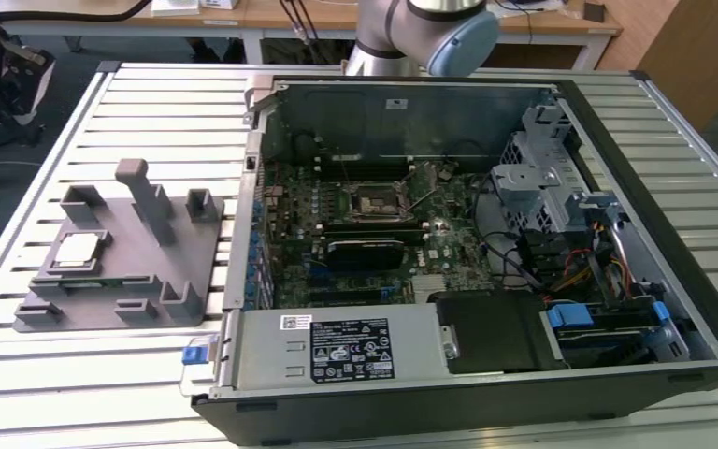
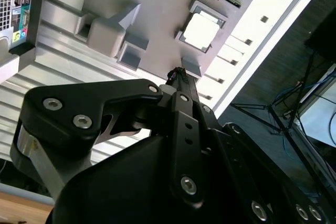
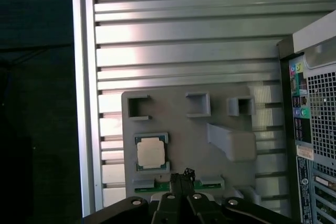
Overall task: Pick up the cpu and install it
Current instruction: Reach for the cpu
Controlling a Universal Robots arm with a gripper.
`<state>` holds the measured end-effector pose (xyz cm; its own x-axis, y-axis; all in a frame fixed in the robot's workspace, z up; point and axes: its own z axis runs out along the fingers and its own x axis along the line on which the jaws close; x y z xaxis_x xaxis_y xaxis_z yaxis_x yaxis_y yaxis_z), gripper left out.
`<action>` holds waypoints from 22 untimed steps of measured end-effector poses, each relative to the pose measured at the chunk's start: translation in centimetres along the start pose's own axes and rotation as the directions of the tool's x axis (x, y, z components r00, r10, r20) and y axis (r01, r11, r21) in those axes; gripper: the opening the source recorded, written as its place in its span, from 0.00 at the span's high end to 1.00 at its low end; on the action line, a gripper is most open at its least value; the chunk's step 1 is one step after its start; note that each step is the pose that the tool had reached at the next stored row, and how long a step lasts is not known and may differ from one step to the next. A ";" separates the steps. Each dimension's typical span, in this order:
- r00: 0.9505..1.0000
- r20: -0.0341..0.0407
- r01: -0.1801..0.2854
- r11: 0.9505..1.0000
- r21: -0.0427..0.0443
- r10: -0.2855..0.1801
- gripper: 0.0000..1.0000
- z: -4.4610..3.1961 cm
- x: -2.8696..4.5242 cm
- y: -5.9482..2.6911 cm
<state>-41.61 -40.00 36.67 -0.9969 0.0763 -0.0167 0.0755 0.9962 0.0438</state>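
Note:
The cpu [image 1: 76, 248], a small square chip with a silvery top, lies flat in a recess of the grey plastic holder block [image 1: 147, 281] on the exterior view's left. Both wrist views show the cpu [image 2: 201, 30] [image 3: 151, 151] from high above. My gripper [image 2: 176, 72] [image 3: 181, 174] hangs well above the holder, its black fingers pressed together with nothing between them. It is off to one side of the chip and not touching it. The dark square socket [image 1: 369, 199] sits on the motherboard inside the open computer case [image 1: 658, 234].
The holder block has upright posts [image 1: 147, 201] close to the cpu. The case lies on its side on a slatted metal table [image 1: 147, 103], with drive cages and cables [image 1: 559, 215] on the exterior view's right. The arm's base [image 1: 428, 33] stands behind the case.

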 end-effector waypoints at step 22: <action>1.000 -0.007 0.000 1.000 0.001 0.000 0.89 0.54 2.56 -0.54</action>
<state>-44.19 -40.33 36.06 -0.9970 0.0762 -0.0101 0.0757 0.9962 0.0433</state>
